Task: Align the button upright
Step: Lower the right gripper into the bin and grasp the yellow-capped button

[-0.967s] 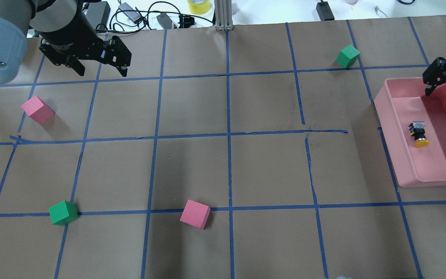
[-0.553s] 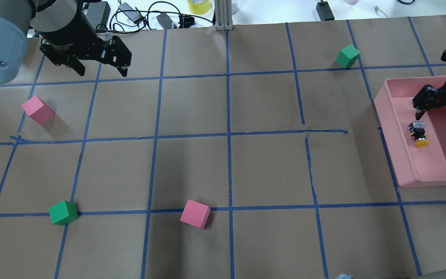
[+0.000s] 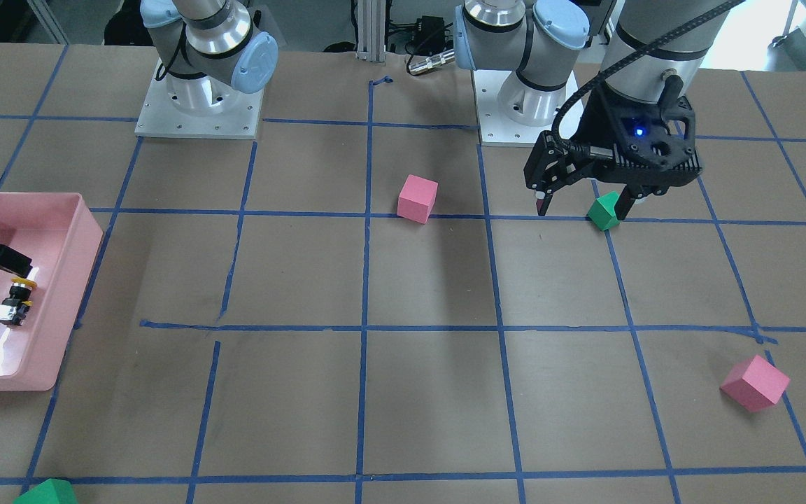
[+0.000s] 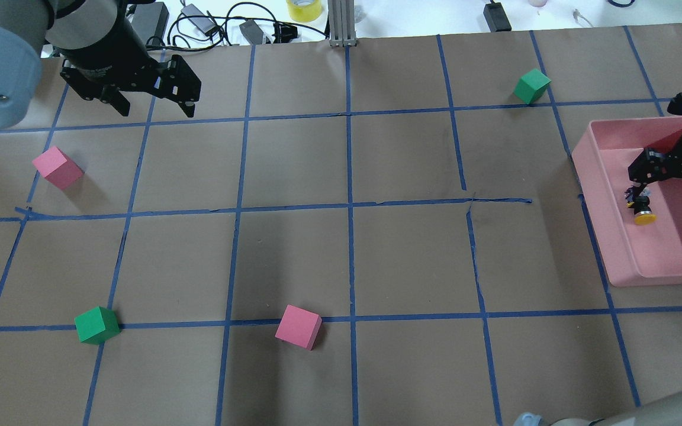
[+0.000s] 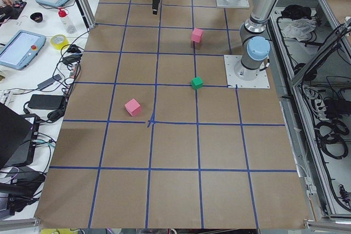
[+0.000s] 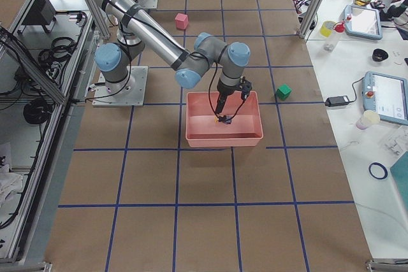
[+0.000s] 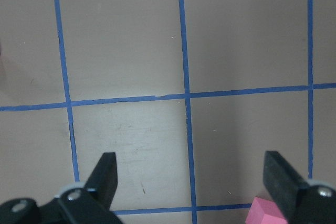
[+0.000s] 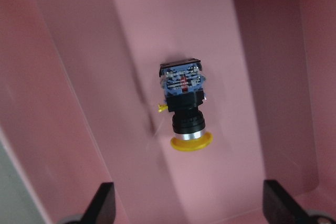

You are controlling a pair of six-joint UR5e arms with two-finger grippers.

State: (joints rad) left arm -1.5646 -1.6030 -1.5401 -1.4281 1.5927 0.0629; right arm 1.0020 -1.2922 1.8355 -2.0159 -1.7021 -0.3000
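Button [image 8: 185,111] lies sideways near the tray's [image 4: 607,236] wall, open floor beside; my right jaws hang apart above, left jaws apart.

**Brown-papered table, taped into a blue grid, carrying four foam cubes, a bin and two arm bases**

The table [image 4: 400,254] is covered in brown paper, and blue tape lines [image 4: 350,260] divide it into large squares. A pink cube [image 4: 57,167] sits on the robot's left side, turned askew to the grid. A second pink cube [image 4: 298,326] rests across a tape line nearer the robot, close to the middle. A green cube [image 4: 97,325] sits on that same line, further left. The other green cube [image 4: 532,86] lies far across on the right, just beside a tape crossing. A pink bin [image 4: 610,236] stands at the right edge. A white base plate [image 3: 196,115] and a second base plate [image 3: 515,122] lie along the robot's side.
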